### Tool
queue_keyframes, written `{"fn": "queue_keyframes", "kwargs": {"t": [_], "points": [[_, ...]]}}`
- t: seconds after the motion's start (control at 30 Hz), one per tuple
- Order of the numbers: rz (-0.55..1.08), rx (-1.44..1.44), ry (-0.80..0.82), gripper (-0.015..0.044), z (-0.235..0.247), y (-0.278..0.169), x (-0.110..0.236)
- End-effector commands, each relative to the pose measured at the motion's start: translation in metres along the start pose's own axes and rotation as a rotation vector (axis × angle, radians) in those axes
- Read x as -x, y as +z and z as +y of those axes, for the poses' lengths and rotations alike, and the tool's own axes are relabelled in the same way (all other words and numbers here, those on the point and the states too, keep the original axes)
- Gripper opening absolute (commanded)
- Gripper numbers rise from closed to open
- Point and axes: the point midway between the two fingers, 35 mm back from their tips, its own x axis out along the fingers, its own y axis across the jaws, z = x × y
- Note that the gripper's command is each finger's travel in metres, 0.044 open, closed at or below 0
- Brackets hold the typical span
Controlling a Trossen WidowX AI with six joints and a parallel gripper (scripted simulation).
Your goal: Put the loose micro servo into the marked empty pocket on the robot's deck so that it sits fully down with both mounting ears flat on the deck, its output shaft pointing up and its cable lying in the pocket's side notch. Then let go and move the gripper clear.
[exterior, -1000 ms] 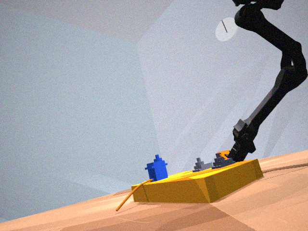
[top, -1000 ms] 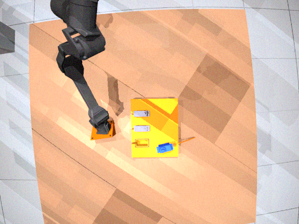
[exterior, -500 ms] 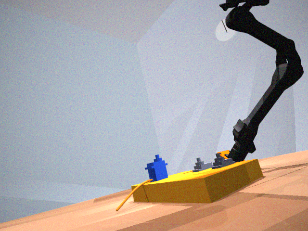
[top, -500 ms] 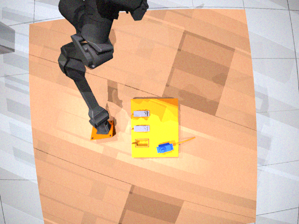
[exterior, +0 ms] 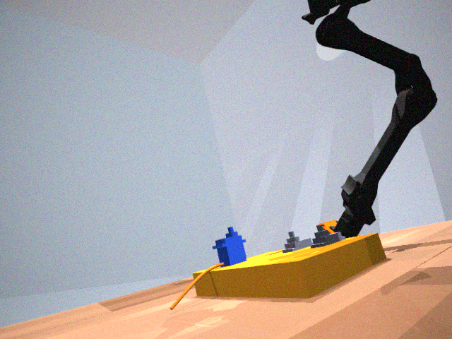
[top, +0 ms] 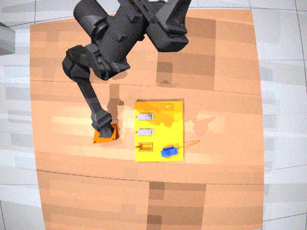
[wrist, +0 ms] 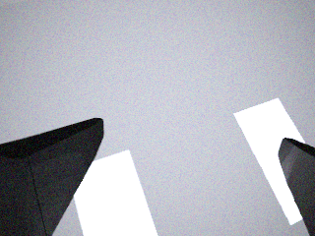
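Nearest me, the thin orange cable [exterior: 193, 284] droops off the edge of the yellow deck [exterior: 292, 273] onto the table. It is limp, so I expect it to drag and swing behind whatever carries it. The blue micro servo [exterior: 229, 248] it runs from stands upright on the deck's top near that corner, with its output shaft up. It lies far below the gripper and well off to one side of it.

The servo looks small, light and rigid, with smooth plastic sides that could slip or twist in a loose pinch. I would take it across the flat sides of the body, below the mounting ears, leaving the shaft and the cable end free.

Just beyond it on the deck is the marked pocket [top: 145, 146], empty, with its notch on the side away from the servo. Past that, two grey servos [top: 145, 132] sit in their own pockets.

Farthest off, high on the raised arm, the gripper [wrist: 191, 133] points upward at bright panels. Its fingers are spread nearly as wide as they go, holding and touching nothing.
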Motion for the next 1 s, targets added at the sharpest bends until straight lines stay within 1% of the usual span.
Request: {"fn": "queue_keyframes", "kwargs": {"t": [0.0, 0.4, 0.8, 0.97], "points": [[-0.020, -0.127, 0.071, 0.0440, 0.024, 0.006, -0.002], [-0.033, -0.454, 0.268, 0.0440, 0.088, 0.026, 0.002], [0.010, -0.770, 0.480, 0.0440, 0.151, 0.048, 0.016], [0.036, -0.896, 0.572, 0.0440, 0.178, 0.059, 0.026]]}}
